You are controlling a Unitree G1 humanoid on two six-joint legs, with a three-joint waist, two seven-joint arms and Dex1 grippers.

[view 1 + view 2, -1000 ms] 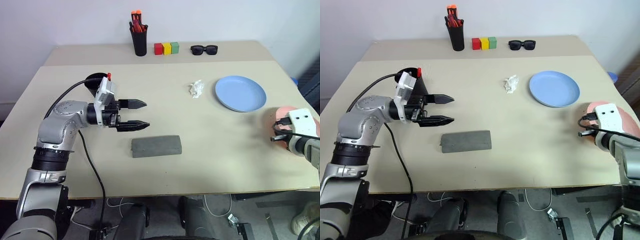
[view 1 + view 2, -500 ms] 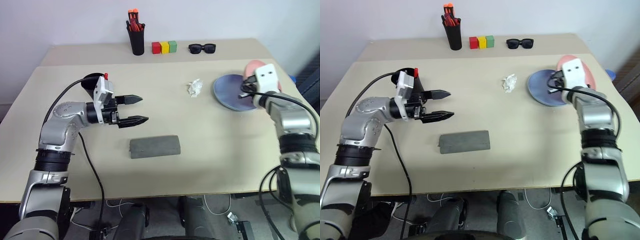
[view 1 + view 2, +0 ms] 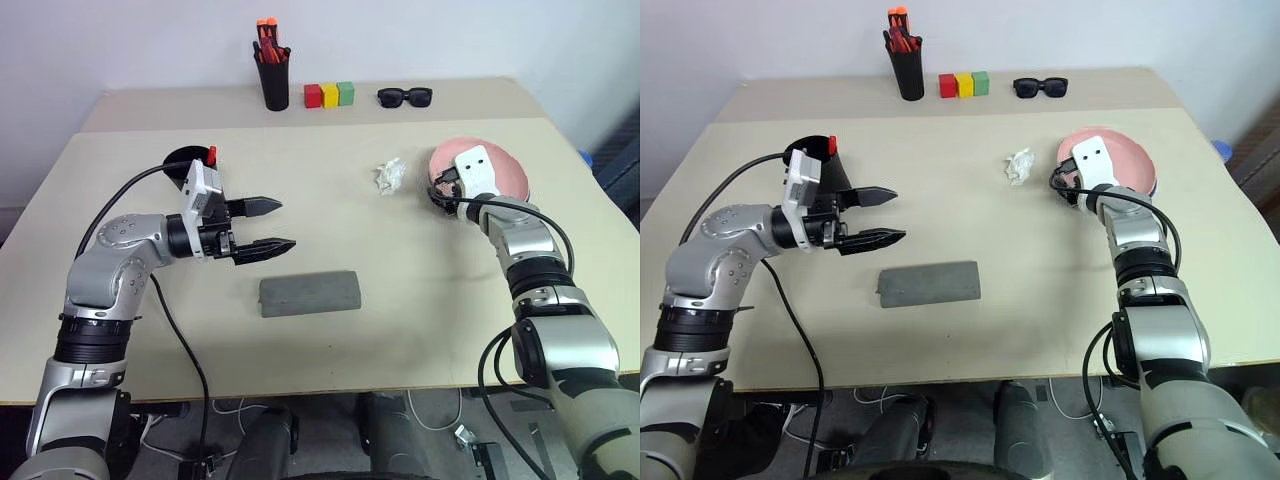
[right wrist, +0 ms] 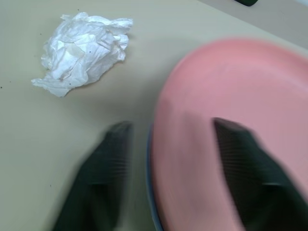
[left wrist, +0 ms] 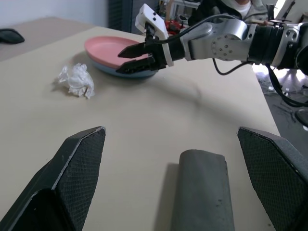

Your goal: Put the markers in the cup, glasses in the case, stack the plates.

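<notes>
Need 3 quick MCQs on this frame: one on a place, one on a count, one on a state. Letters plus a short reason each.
1. Where is the pink plate?
A. on the blue plate
B. on the grey case
C. beside the sunglasses

2. How many coloured blocks stand in the row at the back?
A. two
B. three
C. five

3. How is the grey case?
A. open
B. closed
C. held by fingers

Answers:
1 A, the blue plate has its rim showing beneath the pink one.
2 B, red, yellow, green.
3 B, lid shut, lying alone on the table.
</notes>
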